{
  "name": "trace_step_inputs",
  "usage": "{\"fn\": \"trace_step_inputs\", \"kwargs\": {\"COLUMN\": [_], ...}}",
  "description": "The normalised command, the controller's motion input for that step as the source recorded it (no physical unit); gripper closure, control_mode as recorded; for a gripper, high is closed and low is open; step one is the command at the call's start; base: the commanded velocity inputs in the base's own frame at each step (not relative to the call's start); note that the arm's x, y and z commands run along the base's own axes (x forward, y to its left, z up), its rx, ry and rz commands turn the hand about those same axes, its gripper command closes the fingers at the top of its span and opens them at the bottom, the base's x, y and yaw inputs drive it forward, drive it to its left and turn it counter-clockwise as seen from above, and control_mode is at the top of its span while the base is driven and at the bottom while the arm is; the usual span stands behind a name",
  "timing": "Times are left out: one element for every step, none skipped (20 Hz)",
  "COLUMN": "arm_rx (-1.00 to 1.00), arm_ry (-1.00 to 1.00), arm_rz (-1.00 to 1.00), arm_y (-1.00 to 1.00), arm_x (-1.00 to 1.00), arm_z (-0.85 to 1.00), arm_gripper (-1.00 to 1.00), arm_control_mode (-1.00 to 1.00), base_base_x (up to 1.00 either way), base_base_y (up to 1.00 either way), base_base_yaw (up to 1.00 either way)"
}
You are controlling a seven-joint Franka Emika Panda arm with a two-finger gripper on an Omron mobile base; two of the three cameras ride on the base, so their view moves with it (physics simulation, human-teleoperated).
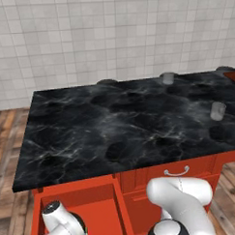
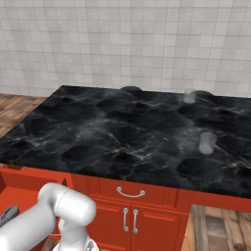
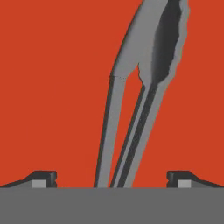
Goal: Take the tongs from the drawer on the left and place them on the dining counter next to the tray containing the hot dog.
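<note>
Gripper (image 3: 111, 179) sits low inside the drawer (image 1: 101, 202), jaws spread wide, nothing between the pads yet. Hand view: two dark fingertips (image 3: 43, 177) stand well apart at the bottom, w/ the tongs (image 3: 140, 87) lying on the red drawer floor between them. Tongs are grey metal, two slim arms running up from btwn the tips and widening into broader scalloped ends toward the top of that view. Can't tell if fingertips touch the tongs; they look apart from them on both sides.

Left base view: drawer is pulled out at the near left, under the dining counter (image 1: 115, 129), red inside, w/ the arm's white wrist reaching down into it. A closed drawer w/ curved silver handle (image 1: 176, 172) sits to its right.

Counter is black marble w/ white veins on a red-orange base. Two small clear glasses on it: one (image 1: 217, 110) toward the right, one (image 1: 168, 78) at the far edge. Dark red-brown tray corner (image 1: 233, 75) shows at the far right edge.

White tiled wall (image 1: 111, 37) behind; wood floor (image 1: 9, 134) at left.
</note>
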Motion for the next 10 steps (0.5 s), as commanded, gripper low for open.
{"fn": "trace_step_inputs", "kwargs": {"arm_rx": [-0.01, 0.00, 0.00, 0.00, 0.00, 0.00, 0.00, 0.00, 0.00, 0.00], "arm_ry": [0.00, 0.00, 0.00, 0.05, 0.05, 0.03, 0.00, 0.00, 0.00, 0.00], "arm_rz": [-0.02, -0.02, -0.02, -0.02, -0.02, -0.01, -0.01, -0.02, -0.02, -0.02], "arm_y": [0.11, 0.11, 0.06, 0.04, 0.04, 0.04, 0.04, 0.03, 0.04, 0.03], "arm_x": [-0.06, -0.12, -0.12, -0.18, -0.16, -0.09, -0.04, -0.06, -0.05, -0.09], "arm_z": [-0.36, -0.32, -0.26, -0.25, -0.23, -0.22, -0.24, -0.24, -0.24, -0.25], "arm_gripper": [-1.00, -1.00, -1.00, -1.00, -1.00, -1.00, -1.00, -1.00, -1.00, -1.00], "arm_control_mode": [-1.00, -1.00, -1.00, -1.00, -1.00, -1.00, -1.00, -1.00, -1.00, -1.00], "base_base_x": [0.00, 0.00, 0.00, 0.00, 0.00, 0.00, 0.00, 0.00, 0.00, 0.00], "base_base_y": [0.00, 0.00, 0.00, 0.00, 0.00, 0.00, 0.00, 0.00, 0.00, 0.00], "base_base_yaw": [0.00, 0.00, 0.00, 0.00, 0.00, 0.00, 0.00, 0.00, 0.00, 0.00]}}
